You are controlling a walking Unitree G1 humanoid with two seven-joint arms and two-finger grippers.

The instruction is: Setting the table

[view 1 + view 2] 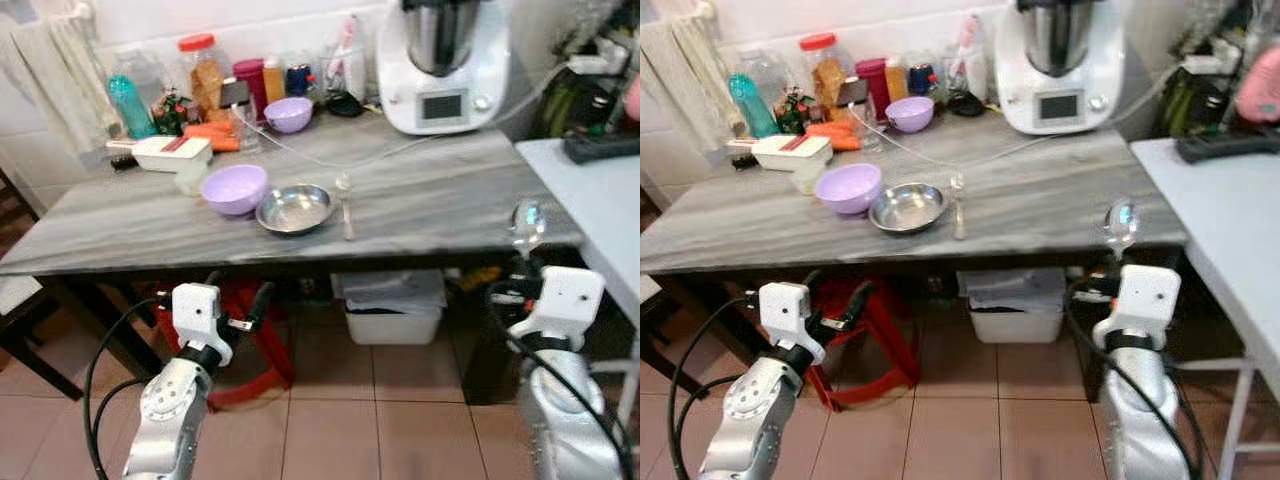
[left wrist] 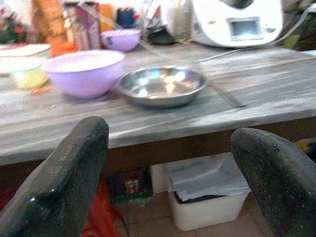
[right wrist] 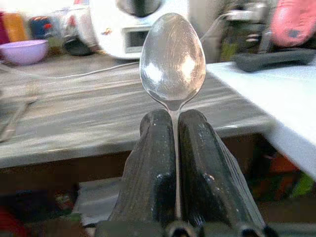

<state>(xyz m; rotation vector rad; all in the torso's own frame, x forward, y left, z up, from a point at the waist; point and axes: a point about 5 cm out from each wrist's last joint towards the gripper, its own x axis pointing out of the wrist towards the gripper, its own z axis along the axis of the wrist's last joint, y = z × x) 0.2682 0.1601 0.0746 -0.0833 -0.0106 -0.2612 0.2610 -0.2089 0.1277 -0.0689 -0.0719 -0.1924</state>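
Grey surface lies ahead; my right tool pinches a spoon upright, my left tool spread. Thin handle could slip before landing beside the steel bowl.

Right gripper fingers pinched on spoon handle, bowl upright at frame centre. Grey table behind. Purple bowl upper left. White appliance top centre.
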